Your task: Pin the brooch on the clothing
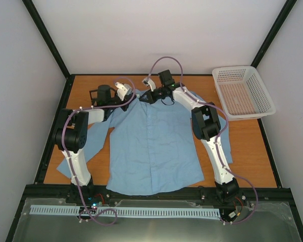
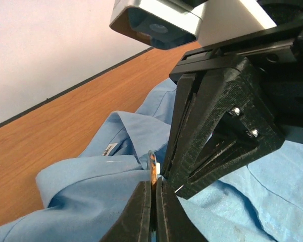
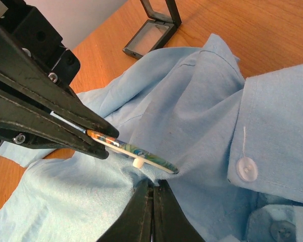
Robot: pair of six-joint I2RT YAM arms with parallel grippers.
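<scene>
The light blue shirt (image 1: 151,146) lies flat on the table, collar at the far end. Both grippers meet at the collar. My left gripper (image 2: 154,184) is shut on the edge of the brooch (image 2: 152,166), a thin greenish disc seen edge-on. In the right wrist view the brooch (image 3: 134,150) lies tilted against the fabric, with a small white post under it. My right gripper (image 3: 152,182) is shut on a pinch of shirt (image 3: 202,101) just below that post. From above, the brooch shows as a small pale spot between the left gripper (image 1: 131,98) and right gripper (image 1: 149,96).
A small black hinged box (image 3: 154,30) stands open on the wooden table beyond the collar, and shows from above (image 1: 95,96) by the left arm. A white mesh basket (image 1: 242,93) sits at the far right. A white shirt button (image 3: 247,169) lies near the right gripper.
</scene>
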